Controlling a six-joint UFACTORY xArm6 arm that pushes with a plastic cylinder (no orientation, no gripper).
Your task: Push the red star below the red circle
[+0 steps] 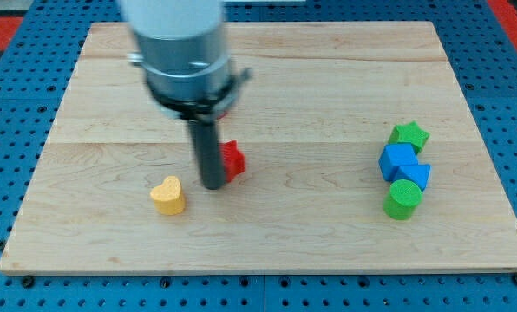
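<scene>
The red star point(233, 159) lies left of the board's middle, partly hidden behind my rod. My tip point(212, 185) rests on the board right against the star's left side, touching or nearly touching it. A sliver of red shows just under the arm's body at its right edge point(223, 110), most likely the red circle, almost wholly hidden by the arm. It lies just above the star in the view.
A yellow heart point(168, 195) lies left of and a little below my tip. At the view's right stands a cluster: a green star point(409, 135), a blue cube point(398, 161), another blue block point(416, 176) and a green cylinder point(402, 198). The wooden board point(328, 87) sits on a blue pegboard.
</scene>
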